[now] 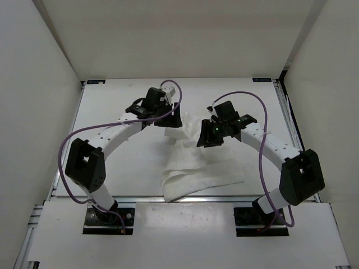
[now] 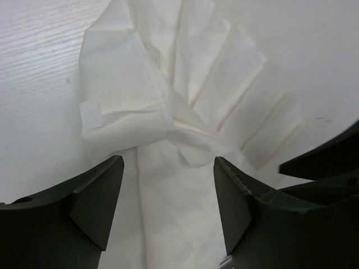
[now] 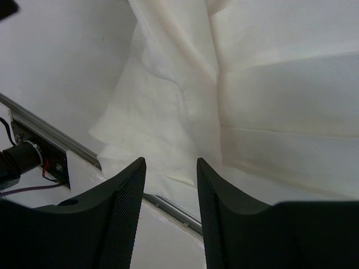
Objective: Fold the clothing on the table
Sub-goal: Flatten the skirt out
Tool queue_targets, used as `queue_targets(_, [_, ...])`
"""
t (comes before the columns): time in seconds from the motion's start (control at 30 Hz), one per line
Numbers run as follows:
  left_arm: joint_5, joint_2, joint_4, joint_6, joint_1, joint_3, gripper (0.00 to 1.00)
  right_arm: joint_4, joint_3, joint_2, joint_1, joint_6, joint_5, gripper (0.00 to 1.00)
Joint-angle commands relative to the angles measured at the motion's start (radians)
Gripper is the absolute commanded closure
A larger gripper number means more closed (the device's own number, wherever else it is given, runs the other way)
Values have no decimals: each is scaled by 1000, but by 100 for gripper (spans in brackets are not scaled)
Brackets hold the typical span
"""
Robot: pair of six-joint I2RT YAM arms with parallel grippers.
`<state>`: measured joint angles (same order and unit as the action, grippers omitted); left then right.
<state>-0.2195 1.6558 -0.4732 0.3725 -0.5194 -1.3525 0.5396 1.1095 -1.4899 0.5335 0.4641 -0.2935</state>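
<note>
The plain white garment of thin, pleated, crinkly fabric (image 1: 196,174) lies on the flat matte white table (image 1: 247,101). Its broad, flatter end sits just behind the metal rail at the table's front edge (image 1: 140,197), touching or slightly overlapping it. From the rail the cloth runs away towards the middle of the table, narrowing into a bunched, creased heap at the end farthest from the rail. Both black two-finger grippers are at that far end. The left gripper (image 2: 168,162) hangs over the bunched pleats with its jaws spread wide, and nothing is clamped between them. The right gripper (image 3: 170,162) is slightly nearer the rail, beside the raised folds. Its jaws stand part-way apart, and the fabric's edge and the rail show through the gap, with no cloth pinched there.
</note>
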Motion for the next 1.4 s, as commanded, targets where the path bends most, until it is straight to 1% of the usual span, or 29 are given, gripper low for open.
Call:
queue_targets(0.0, [218,13,-79,-29,-63,-27,25,7,-6,-1,-9,-1,13,53])
queue_targets(0.03, [241,30,-84,-32,-76,-23,32,-6,-23,6,-3,-2,8,53])
queue_targets(0.07, [267,47,-78,-26,-79,-33,35,-16,-40,11,-3,8,8,53])
queue_targets(0.1, [276,53,-71,-17,-83,-42,42,-20,-46,13,-12,-2,1,53])
queue_targets(0.2, [285,81,-62,25,-97,-91,45,-20,-54,2,-6,-8,4,53])
queue_targets(0.23, [310,100,-73,23,-108,-102,41,-14,-48,2,-1,-15,2,53])
queue_targets(0.27, [353,120,-82,23,-116,-147,37,-13,-39,-7,-4,-19,-1,54])
queue_targets(0.3, [392,133,-99,14,-129,-184,30,-13,-39,-15,-1,-21,2,53])
queue_targets(0.33, [423,154,-102,-1,-145,-212,16,-10,-36,-10,6,-21,-4,53])
queue_targets(0.37, [436,179,-111,-12,-159,-230,11,-10,-34,-23,5,-24,-10,53])
queue_targets(0.4, [475,205,-122,-20,-165,-267,10,-6,-34,-27,8,-22,-9,53])
queue_targets(0.47, [537,242,-137,-50,-205,-316,13,0,-22,-35,13,-30,-9,53])
queue_targets(0.53, [566,278,-166,-55,-228,-364,15,5,-16,-32,19,-36,-6,54])
queue_targets(0.63, [641,308,-208,-52,-244,-393,18,22,-16,-33,14,-45,1,54])
queue_targets(0.67, [655,314,-214,-55,-249,-395,20,22,-17,-32,11,-47,5,53])
queue_targets(0.73, [721,309,-222,-64,-252,-381,21,20,-20,-20,10,-45,2,54])
queue_targets(0.77, [733,312,-222,-69,-254,-373,23,14,-28,-10,11,-39,-1,54])
queue_targets(0.83, [782,311,-208,-78,-254,-344,32,8,-37,-6,-1,-47,-9,53])
queue_targets(1.0, [783,320,-177,-73,-254,-304,36,10,-30,-16,11,-45,-12,53])
queue_targets(1.1, [747,331,-182,-64,-260,-304,36,13,-22,-24,14,-38,-16,53])
queue_targets(1.27, [744,335,-185,-50,-272,-326,36,13,-10,-33,16,-47,-15,54])
queue_targets(1.3, [755,334,-188,-58,-281,-324,38,22,-13,-35,14,-51,-15,52])
queue_targets(1.37, [764,352,-209,-64,-278,-332,47,17,-5,-38,13,-45,-16,53])
